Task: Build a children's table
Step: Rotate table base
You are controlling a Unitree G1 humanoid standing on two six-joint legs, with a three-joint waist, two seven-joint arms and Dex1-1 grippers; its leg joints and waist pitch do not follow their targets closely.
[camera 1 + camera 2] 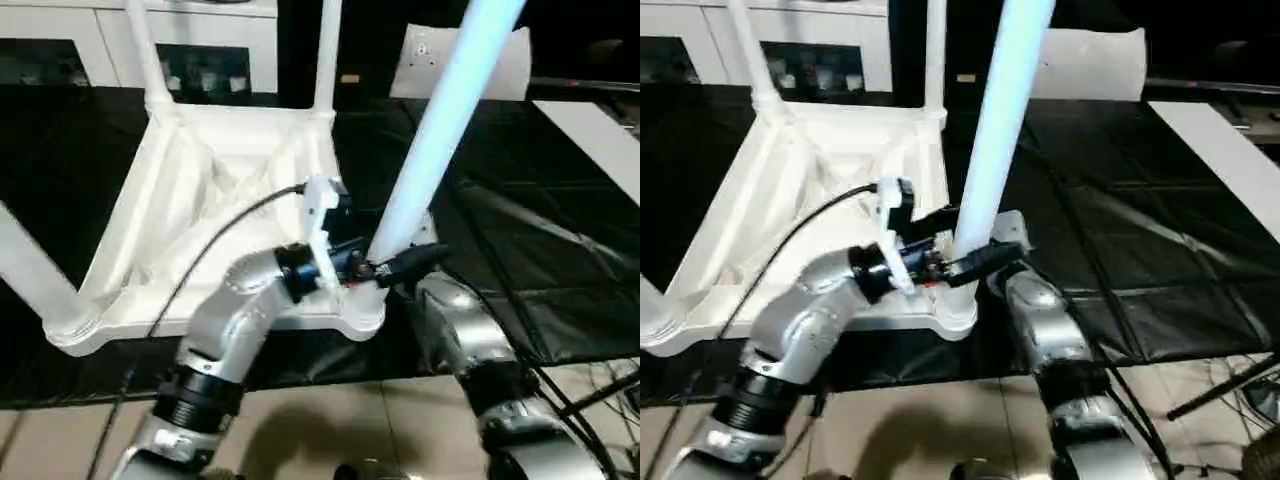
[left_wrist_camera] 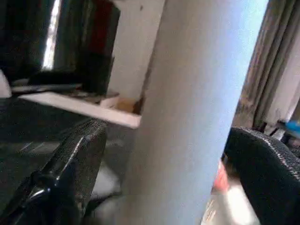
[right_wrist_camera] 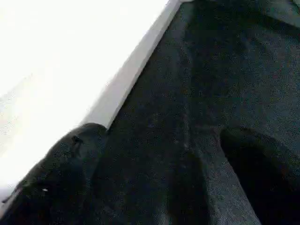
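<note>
The white table top [image 1: 200, 200] lies upside down on black cloth, ribbed underside up. Legs stand in its far left [image 1: 145, 50], far right [image 1: 327, 50] and near left [image 1: 30, 265] corners. A fourth leg [image 1: 440, 120] rises from the near right corner socket [image 1: 362, 318]. My left gripper [image 1: 365, 268] reaches across and is open around this leg low down; in the left wrist view its fingers [image 2: 70, 178] flank the leg [image 2: 187, 117]. My right gripper [image 1: 405, 265] hovers just right of the leg's base, open, with bare cloth between its fingers [image 3: 70, 159].
Black cloth [image 1: 520, 250] covers the work surface and ends at a near edge above tan floor [image 1: 330, 420]. White cabinets [image 1: 200, 40] stand behind. A white board [image 1: 600, 135] lies at the right. A black cable [image 1: 210, 240] runs along my left forearm.
</note>
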